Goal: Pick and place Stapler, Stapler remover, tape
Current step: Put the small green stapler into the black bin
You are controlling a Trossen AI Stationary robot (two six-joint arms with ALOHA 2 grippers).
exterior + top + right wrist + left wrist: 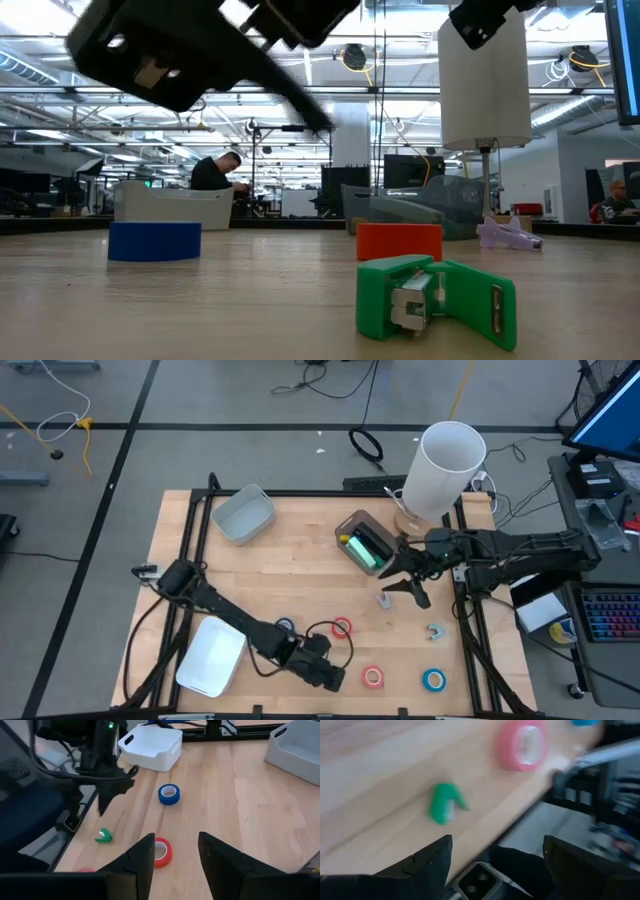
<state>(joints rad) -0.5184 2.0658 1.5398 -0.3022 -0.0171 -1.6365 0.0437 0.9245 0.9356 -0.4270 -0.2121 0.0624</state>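
Observation:
Four tape rolls lie flat on the wooden table: blue (286,626), red (342,627), pink (373,677) and blue (433,680). A small green stapler remover (435,300) lies near the table's near edge (103,836) (445,802). My left gripper (325,675) (495,865) hovers open above that edge, beside the remover and the pink tape (522,745). A green stapler (365,547) lies in a small grey tray. My right gripper (408,582) (175,852) is open in the air near this tray and the purple piece.
A white bin (212,655) sits at the near left and a grey bin (243,513) at the far left. A tall white cylinder (445,465) stands at the far right. A purple piece (385,600) and a grey-teal piece (435,632) lie on the table's right half.

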